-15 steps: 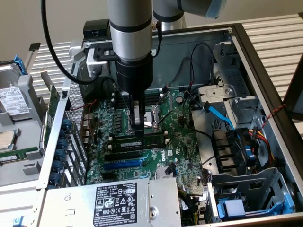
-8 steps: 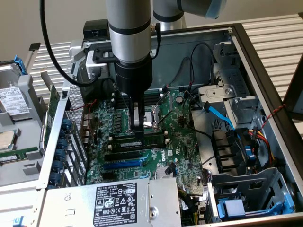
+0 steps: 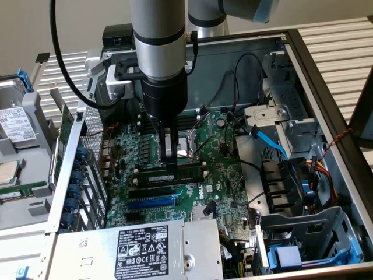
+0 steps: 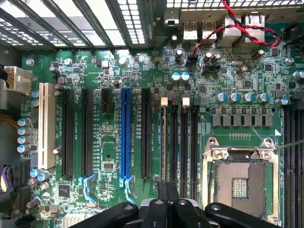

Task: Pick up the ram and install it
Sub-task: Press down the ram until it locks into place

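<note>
Closed tool (image 4: 167, 205) over ram (image 4: 164, 142), its length along the black slots (image 4: 188, 147).

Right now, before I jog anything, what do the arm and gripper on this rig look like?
The arm is a round silver-grey metal tube with black ring bands, dropping to a black cylindrical wrist. A pale blue joint cap sits on the exterior view's right. A thick black cable loops beside it. The gripper is slim, black with metal fingers.

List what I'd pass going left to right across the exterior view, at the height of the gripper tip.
Blue card-retention clips → perforated metal bracket wall → gripper over the ram → Dell logo on the motherboard → black fan shroud → case side wall.
</note>
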`<state>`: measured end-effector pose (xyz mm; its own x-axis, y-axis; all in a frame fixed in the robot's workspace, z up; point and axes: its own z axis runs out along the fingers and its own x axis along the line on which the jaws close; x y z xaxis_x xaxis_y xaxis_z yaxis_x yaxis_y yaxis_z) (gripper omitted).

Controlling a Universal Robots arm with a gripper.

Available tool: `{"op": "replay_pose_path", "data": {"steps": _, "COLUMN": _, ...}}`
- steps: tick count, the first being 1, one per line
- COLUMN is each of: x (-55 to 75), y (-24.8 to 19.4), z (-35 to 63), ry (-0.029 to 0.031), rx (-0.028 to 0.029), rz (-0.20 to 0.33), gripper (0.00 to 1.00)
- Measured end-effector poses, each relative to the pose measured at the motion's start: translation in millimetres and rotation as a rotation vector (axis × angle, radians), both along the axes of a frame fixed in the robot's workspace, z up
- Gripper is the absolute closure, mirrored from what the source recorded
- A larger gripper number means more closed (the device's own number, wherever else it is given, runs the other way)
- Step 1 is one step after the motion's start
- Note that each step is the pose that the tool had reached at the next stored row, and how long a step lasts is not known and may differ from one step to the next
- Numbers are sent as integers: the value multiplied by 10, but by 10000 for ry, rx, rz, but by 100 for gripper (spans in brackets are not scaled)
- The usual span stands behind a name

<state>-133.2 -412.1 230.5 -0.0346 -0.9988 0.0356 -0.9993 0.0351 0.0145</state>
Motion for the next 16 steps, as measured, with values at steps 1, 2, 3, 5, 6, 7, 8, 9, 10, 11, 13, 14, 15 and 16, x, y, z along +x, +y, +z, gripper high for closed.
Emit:
{"op": "replay_pose_path", "data": {"steps": 1, "x": -1, "y": 0, "z": 0, "ry": -1, "rx": 1, "rz": 1, "gripper": 89}}
{"op": "replay_pose_path", "data": {"steps": 2, "x": -2, "y": 0, "z": 0, "ry": 0, "rx": 2, "rz": 1, "gripper": 89}}
{"op": "replay_pose_path", "data": {"steps": 3, "x": -3, "y": -1, "z": 0, "ry": 1, "rx": 2, "rz": 2, "gripper": 89}}
{"op": "replay_pose_path", "data": {"steps": 5, "x": -5, "y": -4, "z": 0, "ry": 2, "rx": 1, "rz": -1, "gripper": 89}}
{"op": "replay_pose_path", "data": {"steps": 6, "x": -5, "y": -5, "z": 0, "ry": 2, "rx": 1, "rz": -1, "gripper": 89}}
{"op": "replay_pose_path", "data": {"steps": 7, "x": -5, "y": -5, "z": 0, "ry": 2, "rx": 1, "rz": -1, "gripper": 89}}
{"op": "replay_pose_path", "data": {"steps": 8, "x": -5, "y": -6, "z": 0, "ry": 2, "rx": 1, "rz": 0, "gripper": 89}}
{"op": "replay_pose_path", "data": {"steps": 9, "x": -4, "y": -6, "z": 0, "ry": 2, "rx": 1, "rz": 0, "gripper": 89}}
{"op": "replay_pose_path", "data": {"steps": 10, "x": -4, "y": -6, "z": 0, "ry": 2, "rx": 1, "rz": 0, "gripper": 89}}
{"op": "replay_pose_path", "data": {"steps": 11, "x": -5, "y": -6, "z": 0, "ry": 2, "rx": 1, "rz": 0, "gripper": 89}}
{"op": "replay_pose_path", "data": {"steps": 13, "x": -5, "y": -7, "z": -2, "ry": 2, "rx": 0, "rz": 0, "gripper": 89}}
{"op": "replay_pose_path", "data": {"steps": 14, "x": -5, "y": -8, "z": -4, "ry": 3, "rx": -2, "rz": 0, "gripper": 89}}
{"op": "replay_pose_path", "data": {"steps": 15, "x": -5, "y": -9, "z": -6, "ry": 3, "rx": -1, "rz": 1, "gripper": 89}}
{"op": "replay_pose_path", "data": {"steps": 16, "x": -6, "y": -10, "z": -9, "ry": 4, "rx": -1, "rz": 1, "gripper": 89}}
